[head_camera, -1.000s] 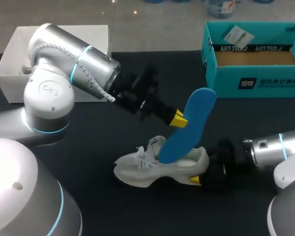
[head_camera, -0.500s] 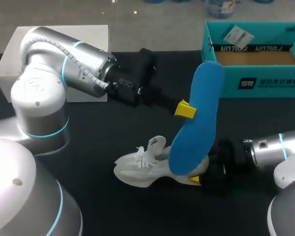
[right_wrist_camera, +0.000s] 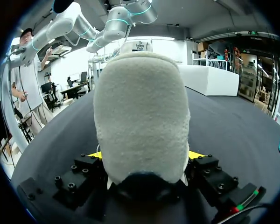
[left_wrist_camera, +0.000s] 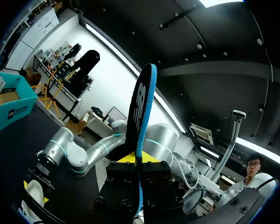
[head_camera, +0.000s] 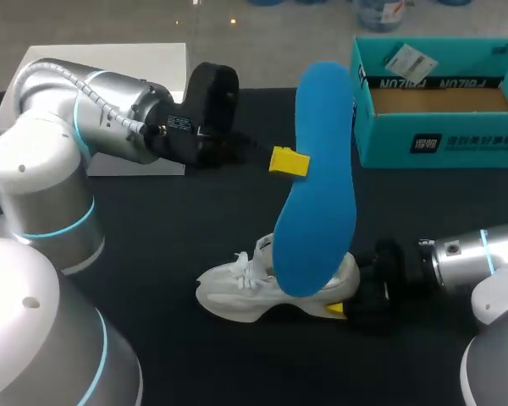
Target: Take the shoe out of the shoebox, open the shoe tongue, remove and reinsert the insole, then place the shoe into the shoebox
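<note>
The work surface is a dark, matte table [head_camera: 165, 245]; the room beyond it is a lit workshop. Item count: one white shoe [head_camera: 237, 292], one blue insole [head_camera: 317, 186], two boxes and two arms. The teal shoebox [head_camera: 381, 144] stands open at the far right of the table and holds one white card [head_camera: 406, 59]. A white box [head_camera: 173, 63] sits at the far left, partly covered by the left arm. The shoe rests on its sole near the middle of the table. Its long axis runs across the table, with the toe toward the robot's left and the heel toward the right gripper [head_camera: 343, 296]. The right gripper clamps the heel, and the right wrist view shows the heel [right_wrist_camera: 142, 121] filling the space between both yellow tips [right_wrist_camera: 196, 154]. The insole is out of the shoe and held in the air by the left gripper [head_camera: 289, 161], whose fingers are closed narrowly on its edge at about mid-length. In the head view the insole's long axis runs almost straight up the frame. The upper end lies beside the shoebox's near corner and the lower end overlaps the shoe's heel opening; contact there cannot be determined. The left wrist view shows the insole [left_wrist_camera: 141, 121] edge-on, rising straight out from between the fingers.
</note>
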Motion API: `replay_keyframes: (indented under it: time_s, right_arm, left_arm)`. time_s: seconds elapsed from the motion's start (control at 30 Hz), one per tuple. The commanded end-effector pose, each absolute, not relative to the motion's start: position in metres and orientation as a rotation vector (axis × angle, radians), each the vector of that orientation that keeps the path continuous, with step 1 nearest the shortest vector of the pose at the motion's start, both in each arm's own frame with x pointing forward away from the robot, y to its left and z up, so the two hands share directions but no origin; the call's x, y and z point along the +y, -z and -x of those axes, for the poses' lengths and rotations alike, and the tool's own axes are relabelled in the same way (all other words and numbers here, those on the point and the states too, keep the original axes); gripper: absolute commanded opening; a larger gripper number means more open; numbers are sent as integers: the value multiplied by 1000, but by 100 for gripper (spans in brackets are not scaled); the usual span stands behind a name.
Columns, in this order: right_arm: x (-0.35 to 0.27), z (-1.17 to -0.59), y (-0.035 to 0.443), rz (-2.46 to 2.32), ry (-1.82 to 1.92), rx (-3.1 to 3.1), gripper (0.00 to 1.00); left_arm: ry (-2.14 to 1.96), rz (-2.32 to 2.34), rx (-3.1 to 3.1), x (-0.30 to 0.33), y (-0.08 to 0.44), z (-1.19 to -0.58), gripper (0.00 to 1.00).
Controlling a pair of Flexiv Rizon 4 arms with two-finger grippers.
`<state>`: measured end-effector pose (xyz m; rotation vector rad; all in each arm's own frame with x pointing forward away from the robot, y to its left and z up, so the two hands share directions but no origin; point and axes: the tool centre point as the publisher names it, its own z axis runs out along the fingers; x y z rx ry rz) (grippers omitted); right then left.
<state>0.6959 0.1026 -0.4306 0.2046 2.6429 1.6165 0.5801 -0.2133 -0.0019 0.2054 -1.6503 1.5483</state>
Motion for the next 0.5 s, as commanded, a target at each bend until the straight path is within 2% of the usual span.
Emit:
replay_keyframes:
  time_s: [0.03,0.5]
  right_arm:
    - [104,-695,431,-206,-1609,2646,0]
    - [104,-695,431,-206,-1609,2646,0]
  left_arm:
    - [-1574,-227,-1627,-205,0,-569,0]
    - [-1590,-248,-1619,-192,-5,-555,0]
